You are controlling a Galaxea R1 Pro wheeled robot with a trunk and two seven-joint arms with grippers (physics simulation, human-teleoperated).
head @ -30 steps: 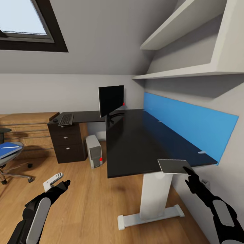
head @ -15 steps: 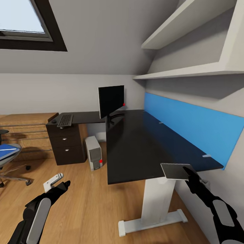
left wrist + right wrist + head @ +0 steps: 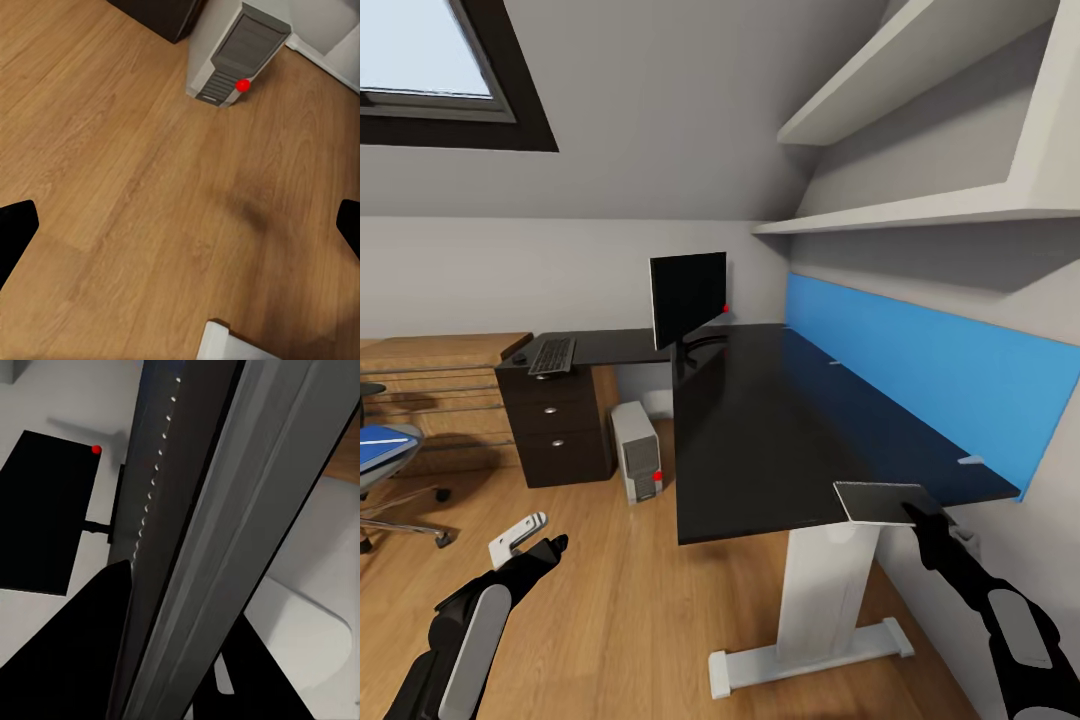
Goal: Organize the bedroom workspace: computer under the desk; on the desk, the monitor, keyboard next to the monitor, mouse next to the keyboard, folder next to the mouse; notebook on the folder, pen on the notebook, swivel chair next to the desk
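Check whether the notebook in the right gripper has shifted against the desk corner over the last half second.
No. The notebook lies over the same near corner of the desk, pinched by the right gripper, as it did half a second ago.

Looked out on pale grey walls under a sloped ceiling, with a dark-framed skylight bright at the upper left. Showed warm oak plank flooring throughout. Carried two white shelves above a blue wall panel on the right-hand wall. Kept low oak cabinets along the far wall.
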